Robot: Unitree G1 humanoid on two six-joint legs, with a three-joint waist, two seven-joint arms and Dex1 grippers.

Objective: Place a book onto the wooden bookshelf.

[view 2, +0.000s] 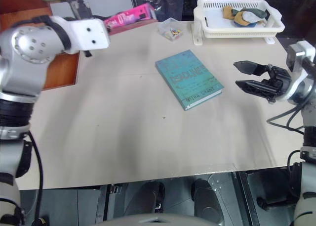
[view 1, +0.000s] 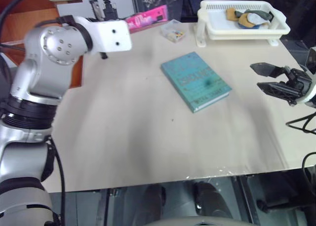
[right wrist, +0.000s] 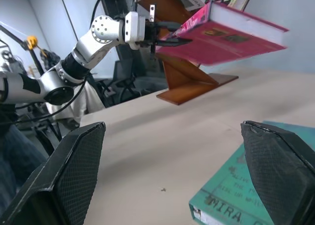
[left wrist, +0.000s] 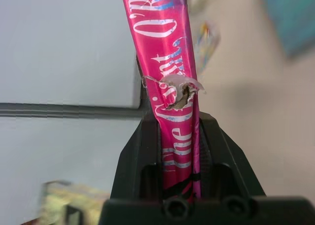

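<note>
Book point(right wrist: 224, 35), one, pinched in left pincer point(right wrist: 162, 33); right pincer point(view 2: 252, 76) spread; one teal book point(view 1: 196, 81).

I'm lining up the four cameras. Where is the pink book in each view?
Left eye: pink book at the top edge, left of centre, past the left gripper.
Right eye: top edge, left of centre.
Left wrist: its spine runs up the middle, clamped.
Right wrist: upper right, held in the air.
Shared landmark: the teal book.
</note>
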